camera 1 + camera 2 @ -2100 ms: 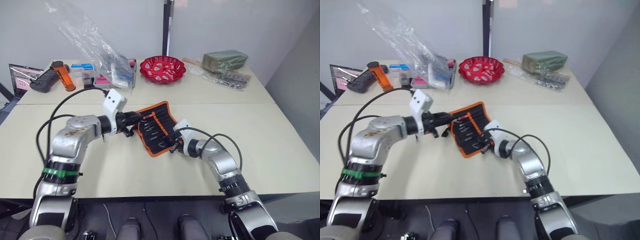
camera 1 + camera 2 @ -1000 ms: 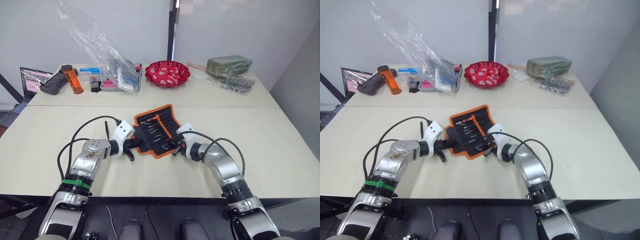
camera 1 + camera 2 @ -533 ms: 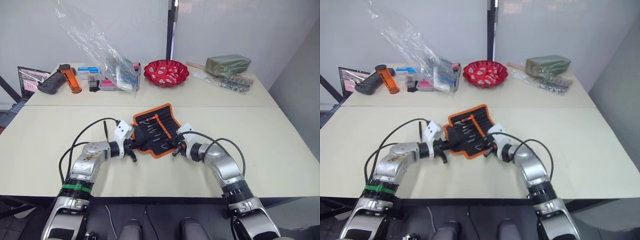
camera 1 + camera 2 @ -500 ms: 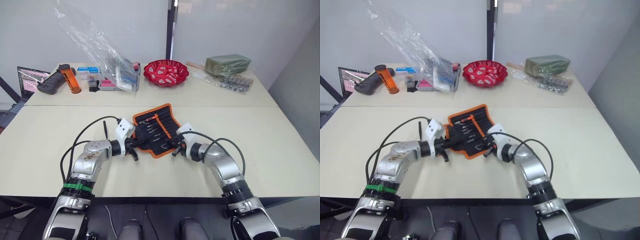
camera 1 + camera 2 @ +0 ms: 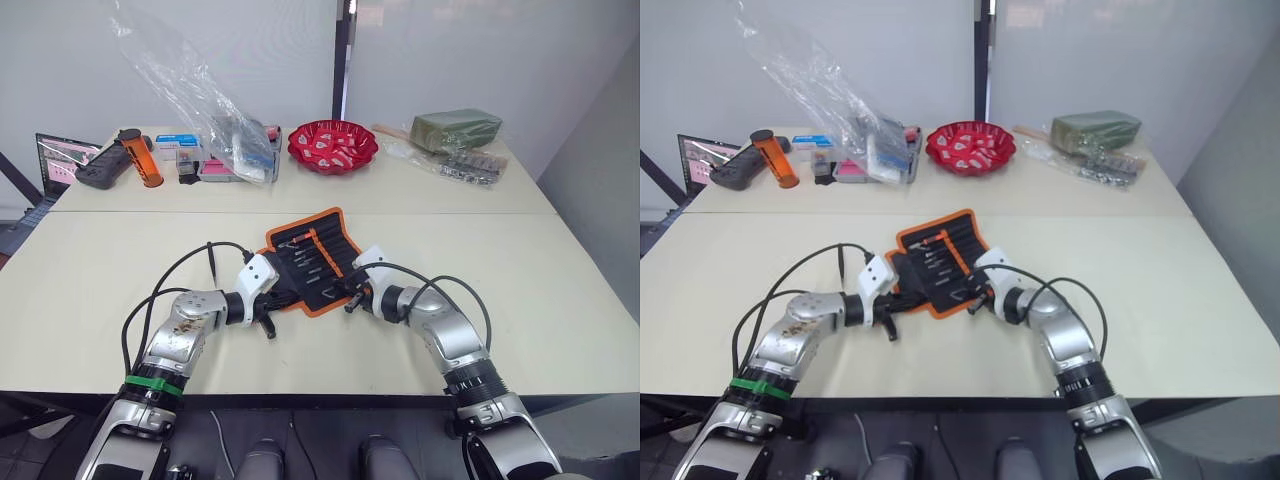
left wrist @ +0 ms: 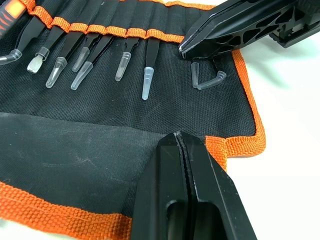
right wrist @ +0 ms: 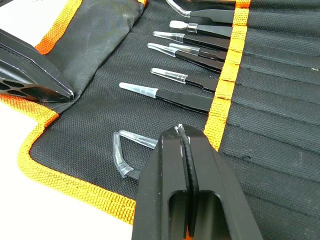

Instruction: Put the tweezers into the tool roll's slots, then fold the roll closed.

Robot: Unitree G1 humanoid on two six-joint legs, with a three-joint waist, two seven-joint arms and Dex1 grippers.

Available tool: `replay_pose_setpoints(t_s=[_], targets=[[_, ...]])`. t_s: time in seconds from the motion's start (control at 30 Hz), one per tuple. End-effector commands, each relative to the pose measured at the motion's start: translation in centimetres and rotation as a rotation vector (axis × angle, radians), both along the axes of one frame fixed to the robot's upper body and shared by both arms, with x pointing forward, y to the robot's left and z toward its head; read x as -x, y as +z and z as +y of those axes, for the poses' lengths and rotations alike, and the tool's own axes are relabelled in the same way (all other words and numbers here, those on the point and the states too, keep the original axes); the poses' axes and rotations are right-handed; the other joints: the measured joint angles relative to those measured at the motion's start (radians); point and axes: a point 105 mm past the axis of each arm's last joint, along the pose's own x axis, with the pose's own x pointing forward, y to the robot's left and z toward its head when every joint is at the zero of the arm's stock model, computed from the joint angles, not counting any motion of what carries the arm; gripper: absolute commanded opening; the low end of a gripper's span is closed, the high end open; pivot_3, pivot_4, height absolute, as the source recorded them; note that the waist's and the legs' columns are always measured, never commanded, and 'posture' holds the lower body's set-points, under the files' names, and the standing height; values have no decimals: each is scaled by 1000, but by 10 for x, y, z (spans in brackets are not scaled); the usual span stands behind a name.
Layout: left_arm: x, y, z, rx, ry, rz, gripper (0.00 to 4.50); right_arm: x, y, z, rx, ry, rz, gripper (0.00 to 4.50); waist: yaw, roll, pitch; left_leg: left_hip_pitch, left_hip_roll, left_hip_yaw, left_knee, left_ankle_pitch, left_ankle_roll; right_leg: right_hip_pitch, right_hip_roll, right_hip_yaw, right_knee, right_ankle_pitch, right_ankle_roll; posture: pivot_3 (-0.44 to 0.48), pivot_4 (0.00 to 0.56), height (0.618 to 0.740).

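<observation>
The tool roll lies open on the table, black with orange edging. Several black tweezers with clear tip caps sit in its slots; one with a bent cap lies nearest the corner. A black flap lies open beyond the tweezers' tips. My left gripper is shut, its tip resting at that flap's edge by the roll's near-left corner. My right gripper is shut too, hovering low over the orange slot band at the roll's near-right side. The two tips point at each other across the roll.
At the back of the table stand a red bowl, a crumpled clear plastic bag, an orange cylinder and a green packet. Bare tabletop lies to the right of the roll and in front of it.
My left gripper has come down from the roll's far-left edge and slid along its left side to the near corner. The right gripper has stayed put.
</observation>
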Motion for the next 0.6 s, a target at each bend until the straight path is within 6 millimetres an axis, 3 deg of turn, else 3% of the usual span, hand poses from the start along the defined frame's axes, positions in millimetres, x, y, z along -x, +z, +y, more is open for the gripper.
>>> replay_pose_setpoints(t_s=[0.03, 0.23, 0.37, 0.5, 0.6], targets=[[4, -15, 8, 4, 39, 71, 17, 10, -43, -19, 83, -50, 163, 0, 0, 0, 0, 0, 0, 0, 0, 0, 0, 0, 0, 0, 0, 0, 0, 0, 150, 740], [12, 41, 23, 151, 72, -34, 17, 9, -48, -19, 90, -44, 173, 0, -4, 1, 1, -1, 0, 0, -1, 0, 0, -2, 0, 0, 0, 0, 0, 0, 150, 740], [24, 75, 58, 206, 232, -134, 17, 0, -42, -24, 74, -60, 139, 0, -3, -1, 2, -1, 1, 0, 0, 0, 0, -1, 0, 0, 0, 0, 0, 0, 150, 740], [47, 92, 92, 220, 386, -194, 1131, -11, -33, -28, 68, -57, 92, 0, -5, 1, 3, 0, 1, 0, 0, 0, 0, -1, 0, 0, 0, 0, 0, 0, 150, 740], [66, 92, 112, 216, 490, -213, 2113, -13, -33, -28, 71, -42, 79, 0, 3, 0, 4, -1, 1, 0, 0, 0, 0, -1, 0, 0, 0, 0, -1, 0, 150, 740]])
